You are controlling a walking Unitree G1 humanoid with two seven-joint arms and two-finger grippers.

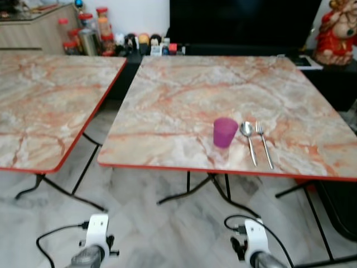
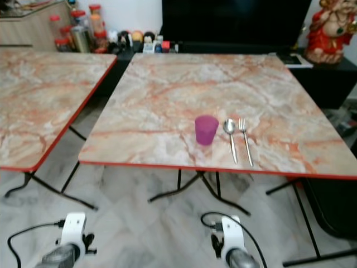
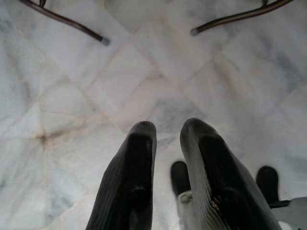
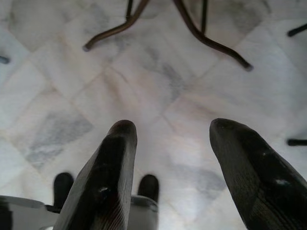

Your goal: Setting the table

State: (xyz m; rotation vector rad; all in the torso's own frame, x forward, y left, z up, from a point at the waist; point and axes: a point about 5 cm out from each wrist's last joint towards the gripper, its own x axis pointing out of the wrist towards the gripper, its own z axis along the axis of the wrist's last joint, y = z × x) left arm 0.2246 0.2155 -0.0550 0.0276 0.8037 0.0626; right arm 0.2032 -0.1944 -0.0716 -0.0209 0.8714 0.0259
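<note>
A marble-patterned table (image 1: 184,106) with a red edge filled the middle of the head views. Toward its near edge, right of centre in the frame, a purple cup (image 1: 225,132) stood upright. Just to the right of the cup lay a spoon (image 1: 248,140), and just right of the spoon a fork (image 1: 263,142), the two side by side and nearly parallel, handles pointing toward the near edge. The cup and spoon sat close together but apart.

A second table (image 1: 44,106) of the same pattern occupied the left of the frame, separated from the first by a gap showing pale tiled floor (image 1: 145,229). Along the top of the frame, jars and small figures (image 1: 95,33) lined the wall at upper left, and a red statue (image 1: 337,30) stood at upper right.

Both arms hung low at the bottom of the frame, over the floor in front of the table. The left claw (image 3: 165,139) pointed down at the tiles with its fingers (image 3: 129,177) only a narrow gap apart, holding nothing. The right claw (image 4: 170,134) also faced the tiles, its fingers (image 4: 249,167) spread wide and empty, with dark table legs (image 4: 206,38) crossing the floor beyond.
</note>
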